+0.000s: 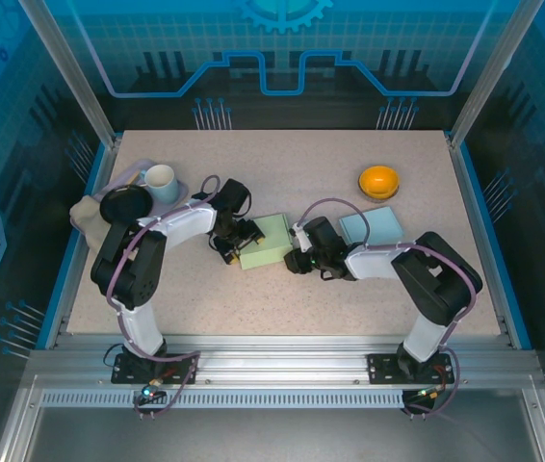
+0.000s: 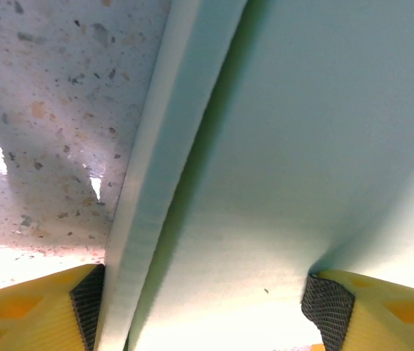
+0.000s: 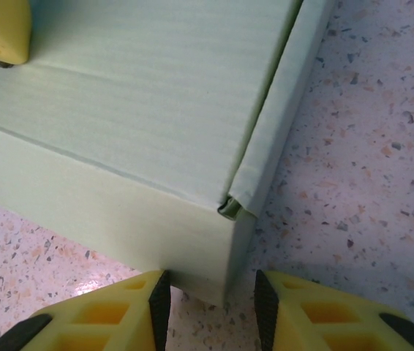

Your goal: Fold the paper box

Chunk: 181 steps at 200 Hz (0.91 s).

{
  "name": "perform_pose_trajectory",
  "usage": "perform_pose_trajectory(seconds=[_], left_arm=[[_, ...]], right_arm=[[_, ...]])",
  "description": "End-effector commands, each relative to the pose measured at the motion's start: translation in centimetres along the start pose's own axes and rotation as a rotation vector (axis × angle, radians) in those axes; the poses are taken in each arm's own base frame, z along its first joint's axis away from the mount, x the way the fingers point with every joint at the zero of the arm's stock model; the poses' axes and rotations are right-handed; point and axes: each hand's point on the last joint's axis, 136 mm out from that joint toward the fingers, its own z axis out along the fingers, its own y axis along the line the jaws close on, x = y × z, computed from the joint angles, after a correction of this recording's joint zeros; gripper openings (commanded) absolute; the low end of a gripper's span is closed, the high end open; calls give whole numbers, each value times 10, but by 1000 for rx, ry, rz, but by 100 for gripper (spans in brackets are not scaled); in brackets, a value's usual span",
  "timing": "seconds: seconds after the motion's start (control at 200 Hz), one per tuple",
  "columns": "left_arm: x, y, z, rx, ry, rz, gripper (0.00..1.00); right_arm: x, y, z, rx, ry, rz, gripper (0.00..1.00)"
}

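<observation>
Closed green paper box (image 1: 271, 239) on table; white mug (image 1: 161, 182) far left

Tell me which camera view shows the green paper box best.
The top external view: the whole green paper box lies on the table between both grippers. The left wrist view gives only a close stretch of its panel and a flap edge; the right wrist view shows one corner.

Both arms bent inward, left claw (image 2: 207, 307) (parted), right claw (image 3: 211, 303) ajar.

Overhead view facing down, both wrist views close on box (image 1: 265, 241)
</observation>
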Motion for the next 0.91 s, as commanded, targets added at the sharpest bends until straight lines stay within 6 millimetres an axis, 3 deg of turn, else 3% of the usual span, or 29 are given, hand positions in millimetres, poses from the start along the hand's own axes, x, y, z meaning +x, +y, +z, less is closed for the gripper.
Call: perform_pose_trajectory(seconds=[0.0,0.28,0.56,0.9], left_arm=[[5,73,39,-279,20,-34,73],[7,74,39,-282,27,-39,73],[16,86,45,-299,57,-48,74],[18,81,45,-278,67,-55,74]], right_arm=[[10,3,8,-12,7,-36,38],[24,-4,21,10,51,-57,39],[2,-12,25,59,-42,-106,41],[-22,-29,39,159,-85,-62,41]])
